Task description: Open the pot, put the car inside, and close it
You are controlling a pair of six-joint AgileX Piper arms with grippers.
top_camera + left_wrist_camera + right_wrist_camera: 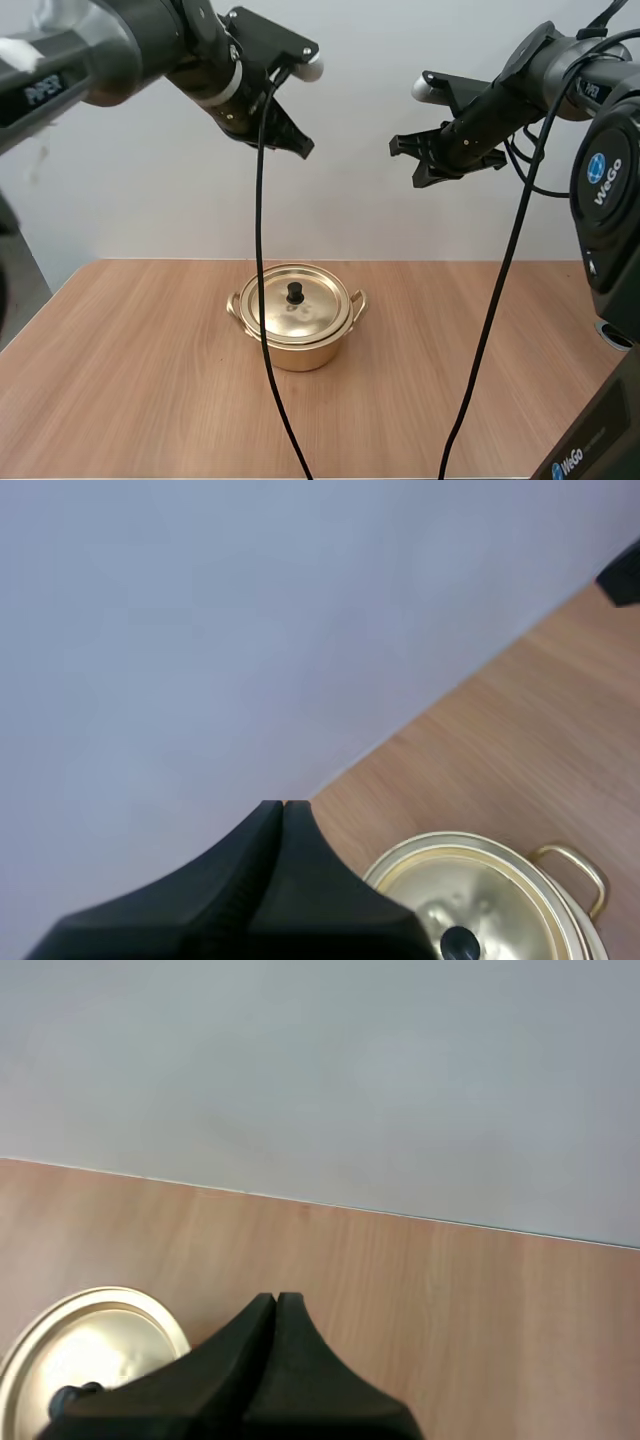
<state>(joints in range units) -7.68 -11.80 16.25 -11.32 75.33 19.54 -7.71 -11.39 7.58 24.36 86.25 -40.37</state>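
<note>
The round golden metal pot (300,352) stands in the middle of the light wooden counter (120,360), its golden lid (312,312) with the black knob (296,291) on it; the left end effector (302,148) and the right end effector (277,1302) hang high above, both closed on nothing.

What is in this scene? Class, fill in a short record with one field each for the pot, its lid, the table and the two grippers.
pot: gold pot, standing near the middle of the table
lid: lid closed on the pot, black knob on top
left gripper: left gripper raised above the table, fingers together, holding nothing
right gripper: right gripper raised above the table, fingers together, holding nothing
task stage: pot closed again
</note>
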